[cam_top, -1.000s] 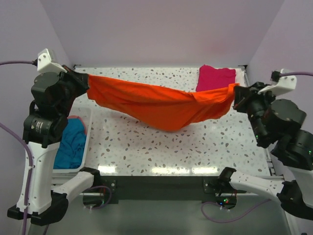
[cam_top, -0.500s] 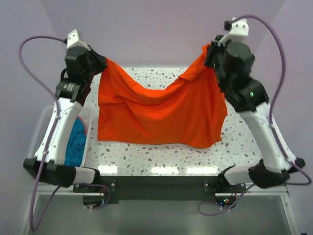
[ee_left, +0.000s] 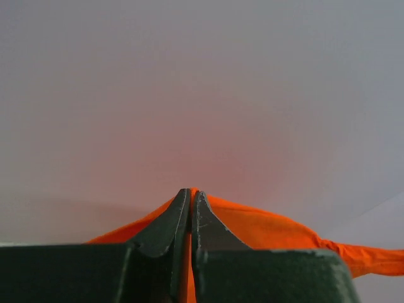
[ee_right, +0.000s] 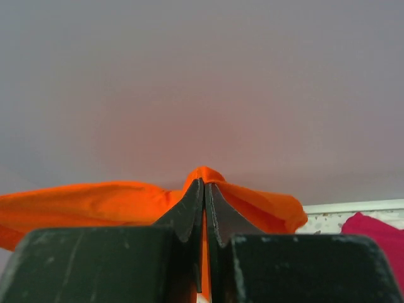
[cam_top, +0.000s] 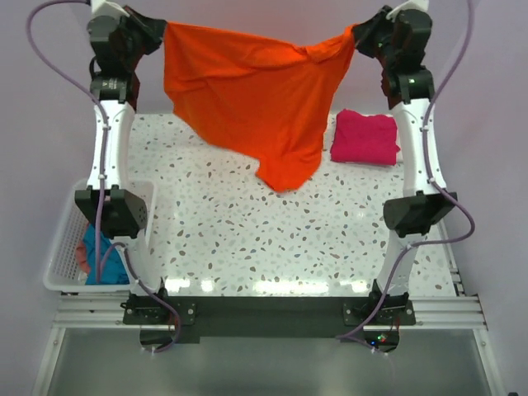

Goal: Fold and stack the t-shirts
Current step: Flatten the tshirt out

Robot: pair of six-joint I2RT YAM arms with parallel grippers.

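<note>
The orange t-shirt [cam_top: 256, 95] hangs spread between my two raised arms, high above the speckled table, its lower point reaching toward the table's middle. My left gripper [cam_top: 159, 31] is shut on its left top corner; the cloth [ee_left: 265, 227] is pinched between the closed fingers [ee_left: 167, 224]. My right gripper [cam_top: 356, 35] is shut on its right top corner; the orange cloth [ee_right: 95, 202] bunches over the closed fingers [ee_right: 189, 211]. A folded magenta-pink t-shirt [cam_top: 365, 137] lies at the far right of the table and shows in the right wrist view [ee_right: 375, 230]. A teal-blue t-shirt [cam_top: 106, 260] lies in the basket. The white t-shirt is out of view.
A white slatted basket [cam_top: 62, 256] stands off the table's left edge with the teal cloth and a bit of reddish cloth in it. The speckled table [cam_top: 247, 239] lies below the hanging shirt. Pale walls close in behind and on both sides.
Both arms have stretched toward the back wall, carrying the orange t-shirt with them. It went from sagging between the grippers to hanging with its top edge stretched. The magenta shirt is uncovered again.
</note>
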